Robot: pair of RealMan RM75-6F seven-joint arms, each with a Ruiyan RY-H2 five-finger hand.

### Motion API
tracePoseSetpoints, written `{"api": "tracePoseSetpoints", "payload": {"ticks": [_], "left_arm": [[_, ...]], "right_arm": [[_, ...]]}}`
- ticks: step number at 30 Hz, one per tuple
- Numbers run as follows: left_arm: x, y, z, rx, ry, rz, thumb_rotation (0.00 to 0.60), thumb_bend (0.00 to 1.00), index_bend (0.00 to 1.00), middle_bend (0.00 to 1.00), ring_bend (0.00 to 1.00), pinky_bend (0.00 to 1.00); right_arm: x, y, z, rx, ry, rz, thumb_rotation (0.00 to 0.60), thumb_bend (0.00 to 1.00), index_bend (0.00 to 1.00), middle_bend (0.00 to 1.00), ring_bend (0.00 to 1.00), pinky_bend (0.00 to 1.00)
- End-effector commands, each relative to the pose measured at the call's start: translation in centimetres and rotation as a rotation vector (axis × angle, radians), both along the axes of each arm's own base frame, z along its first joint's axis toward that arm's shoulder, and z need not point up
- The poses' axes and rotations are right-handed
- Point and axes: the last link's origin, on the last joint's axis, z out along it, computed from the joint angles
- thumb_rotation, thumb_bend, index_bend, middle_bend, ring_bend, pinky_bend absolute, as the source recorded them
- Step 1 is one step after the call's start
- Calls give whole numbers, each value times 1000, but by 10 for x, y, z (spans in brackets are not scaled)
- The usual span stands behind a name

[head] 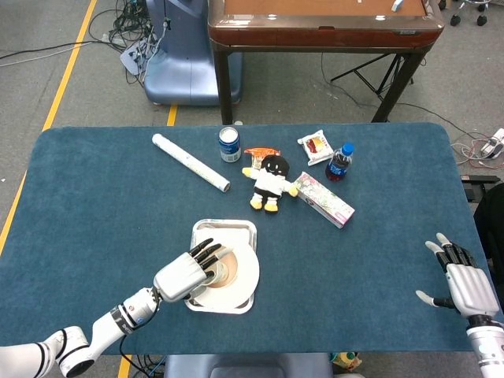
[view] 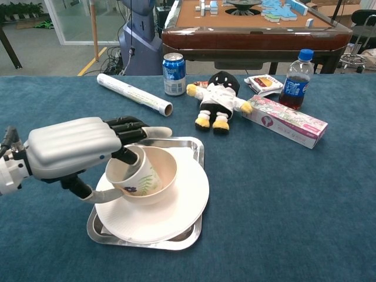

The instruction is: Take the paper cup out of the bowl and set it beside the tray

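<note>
A white paper cup (view: 131, 174) with a flower print leans left over the near-left rim of a cream bowl (view: 165, 171). The bowl stands on a white plate (view: 183, 207) in a metal tray (view: 191, 143). My left hand (view: 75, 149) grips the cup, with fingers (view: 126, 154) hooked inside its mouth and the thumb (view: 97, 196) under its side. The head view shows the left hand (head: 184, 275) covering the bowl's (head: 226, 269) left edge on the tray (head: 224, 227), and the cup is hard to make out. My right hand (head: 460, 283) rests open, holding nothing, at the table's near-right edge.
Along the far side of the blue table lie a foil roll (view: 134, 94), a blue can (view: 174, 74), a plush toy (view: 218, 100), a snack packet (view: 265, 84), a pink-and-white box (view: 285, 121) and a blue-capped bottle (view: 295, 73). Bare cloth (view: 53, 235) lies left of the tray.
</note>
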Motion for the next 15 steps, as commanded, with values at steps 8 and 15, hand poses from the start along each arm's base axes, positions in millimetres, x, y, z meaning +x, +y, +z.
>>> {"api": "tracePoseSetpoints", "payload": {"ticks": [8, 15], "left_arm": [[0, 0, 1, 8, -13, -4, 600, 319, 621, 0, 0, 0], [1, 0, 2, 13, -16, -3, 600, 319, 647, 0, 0, 0]], "right_arm": [[1, 0, 0, -2, 1, 3, 600, 223, 0, 0, 0, 0], [1, -1, -1, -1, 2, 3, 600, 224, 0, 0, 0, 0]]}}
